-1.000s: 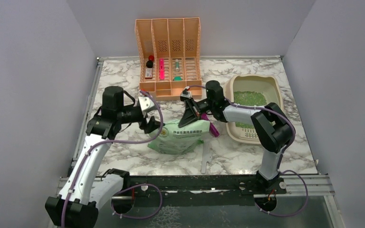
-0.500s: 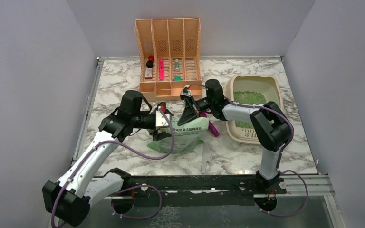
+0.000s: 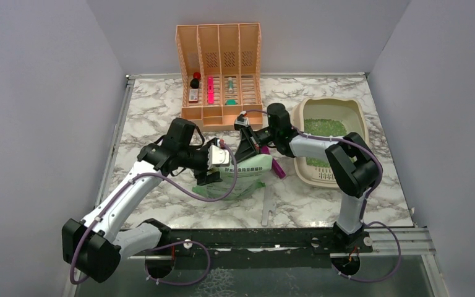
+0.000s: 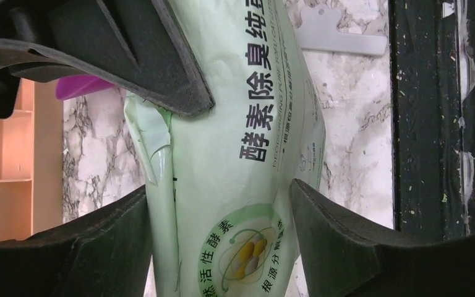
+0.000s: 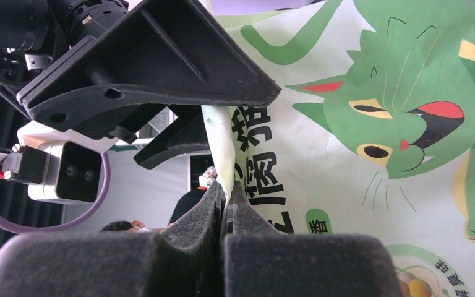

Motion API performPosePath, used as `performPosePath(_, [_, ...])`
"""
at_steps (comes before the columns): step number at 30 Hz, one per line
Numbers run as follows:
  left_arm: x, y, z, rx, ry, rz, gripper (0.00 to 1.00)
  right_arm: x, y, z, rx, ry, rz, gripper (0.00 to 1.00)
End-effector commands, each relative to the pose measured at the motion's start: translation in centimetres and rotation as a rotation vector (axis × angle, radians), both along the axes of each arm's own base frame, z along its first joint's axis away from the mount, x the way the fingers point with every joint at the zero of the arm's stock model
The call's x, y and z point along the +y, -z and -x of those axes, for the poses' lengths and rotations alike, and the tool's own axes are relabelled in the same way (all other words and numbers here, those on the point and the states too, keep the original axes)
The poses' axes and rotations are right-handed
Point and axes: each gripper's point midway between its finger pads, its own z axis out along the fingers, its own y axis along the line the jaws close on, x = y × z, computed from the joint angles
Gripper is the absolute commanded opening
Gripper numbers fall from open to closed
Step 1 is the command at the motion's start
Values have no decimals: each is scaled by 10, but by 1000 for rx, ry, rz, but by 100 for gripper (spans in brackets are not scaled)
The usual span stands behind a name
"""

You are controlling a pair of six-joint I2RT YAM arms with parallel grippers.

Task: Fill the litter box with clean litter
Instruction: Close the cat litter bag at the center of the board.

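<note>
The beige litter box (image 3: 360, 117) sits at the table's right with a patch of green clean litter (image 3: 325, 127) in it. A pale green printed litter bag (image 3: 244, 175) stands left of it at mid-table. My right gripper (image 3: 245, 158) is shut on the bag's upper edge (image 5: 219, 142); its pads (image 5: 213, 207) pinch the thin film. My left gripper (image 3: 212, 176) stands open with one finger (image 4: 99, 241) on each side of the bag's body (image 4: 235, 154), close against it. The right gripper's fingers (image 4: 130, 49) show at the top of the left wrist view.
A peach slatted file organizer (image 3: 219, 68) with small items stands at the back. A purple scoop (image 3: 278, 168) lies between the bag and the litter box. A white flat tool (image 3: 266, 207) lies near the front edge, beside the black front rail (image 4: 433, 124).
My left arm has come down, bringing its open jaws round the bag. The right gripper and the bag's top have stayed where they were.
</note>
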Motion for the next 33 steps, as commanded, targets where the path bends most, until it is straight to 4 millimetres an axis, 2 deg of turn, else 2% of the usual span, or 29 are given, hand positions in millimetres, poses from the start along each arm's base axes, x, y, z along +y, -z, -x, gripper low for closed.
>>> performPosePath(1, [1,7,14,49,40,-58,70,0,-10,2,-31,6,-22,4])
performPosePath(8, [9,24,21,71,39,-152,60,-4,-7,-7,-35,46,-8,7])
performPosePath(13, [10,27,26,94,39,-167,53,-18,-12,-33,-133,136,12,27])
performPosePath(17, [10,27,28,102,40,-162,47,-35,-23,-62,-322,222,84,42])
performPosePath(20, [8,24,25,101,38,-161,41,-47,-31,-79,-575,271,168,45])
performPosePath(23, [6,21,21,101,26,-163,36,-61,-47,-85,-867,300,173,45])
performPosePath(25, [6,20,17,98,10,-169,34,-69,-61,-78,-1075,308,107,45])
performPosePath(27, [7,18,13,94,-9,-174,34,-77,-75,-62,-1293,298,-2,48])
performPosePath(30, [6,16,10,86,-23,-171,34,-89,-92,-28,-1601,251,-195,61])
performPosePath(31, [6,15,9,86,-27,-168,34,-92,-94,-16,-1691,227,-258,67])
performPosePath(33, [5,16,8,102,-42,-167,34,-96,-93,8,-1828,170,-372,74])
